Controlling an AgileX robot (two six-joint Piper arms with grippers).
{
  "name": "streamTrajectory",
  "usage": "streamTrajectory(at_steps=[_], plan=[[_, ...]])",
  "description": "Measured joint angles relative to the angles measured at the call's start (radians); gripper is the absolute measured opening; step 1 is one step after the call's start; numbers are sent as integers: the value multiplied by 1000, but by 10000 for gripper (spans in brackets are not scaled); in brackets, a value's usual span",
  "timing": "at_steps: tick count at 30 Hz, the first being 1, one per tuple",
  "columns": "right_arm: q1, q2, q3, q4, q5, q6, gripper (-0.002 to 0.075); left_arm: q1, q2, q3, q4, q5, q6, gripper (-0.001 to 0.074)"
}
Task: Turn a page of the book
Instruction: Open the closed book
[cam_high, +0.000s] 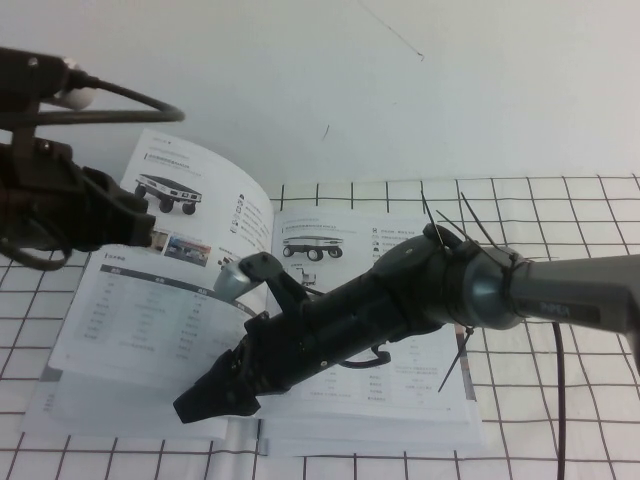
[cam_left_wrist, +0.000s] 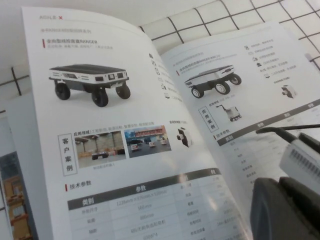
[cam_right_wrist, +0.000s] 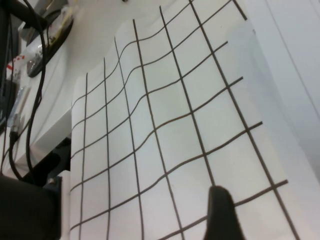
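The book (cam_high: 400, 400) lies open on the checked cloth. Its left leaf, the page (cam_high: 160, 310), carries a wheeled-robot photo and a table; its top stands up from the cloth in a curve. The left wrist view shows the same page (cam_left_wrist: 115, 125) close up, beside the book's right-hand leaf (cam_left_wrist: 240, 80). My right gripper (cam_high: 210, 398) reaches across the spine and hovers open over the page's lower edge, holding nothing; one dark fingertip (cam_right_wrist: 220, 215) shows over the cloth. My left gripper (cam_high: 135, 228) sits by the page's upper left edge, its dark fingers (cam_left_wrist: 285, 210) close together.
A white cloth with a black grid (cam_high: 560, 330) covers the table. A white wall (cam_high: 400, 90) rises right behind it. Black cables (cam_right_wrist: 35, 75) and a white housing show at the far side in the right wrist view. The right arm's forearm (cam_high: 470, 285) spans the book's right leaf.
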Motion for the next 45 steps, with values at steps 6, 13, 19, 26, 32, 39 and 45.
streamTrajectory(at_steps=[6,13,19,26,32,39,45], plan=[[0,0,-2,-2,34,4,410,0,210,0,-88,-110,73,-2],[0,0,-2,-4,96,4,410,0,476,0,-129,-146,138,-2],[-6,0,-3,-27,177,4,333,0,602,0,-129,-148,138,-2],[-56,-4,-4,-42,274,6,48,0,615,-4,-134,-150,138,-2],[-87,-123,-4,-146,234,50,4,0,615,-4,-144,-146,138,-2],[-138,-418,-4,-531,-9,297,0,0,615,-4,-186,-109,138,-2],[-262,-681,-4,-788,-78,523,0,0,548,-4,-244,-93,164,-2]])
